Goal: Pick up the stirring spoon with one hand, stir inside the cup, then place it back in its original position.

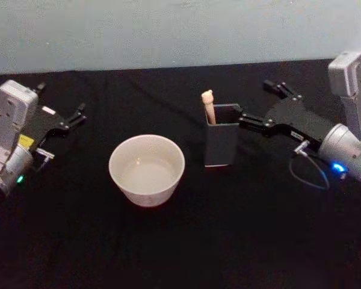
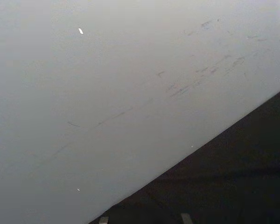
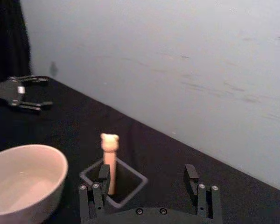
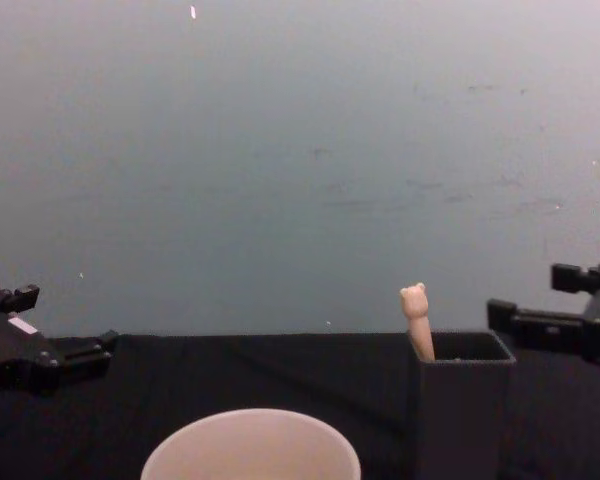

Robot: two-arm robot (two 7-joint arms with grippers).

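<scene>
Spoon in holder looks light, slim; grasp its beige handle. Right claw released nearby; left claw released, parked.

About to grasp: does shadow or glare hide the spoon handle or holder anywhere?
Head view: no glare; beige animal-knob spoon handle bright, dark grey square holder distinct from black cloth, open right claw beside it. Chest view: holder's base merges into cloth. Right wrist view: holder's rim dim, handle clear. Left claw parked at left.
</scene>
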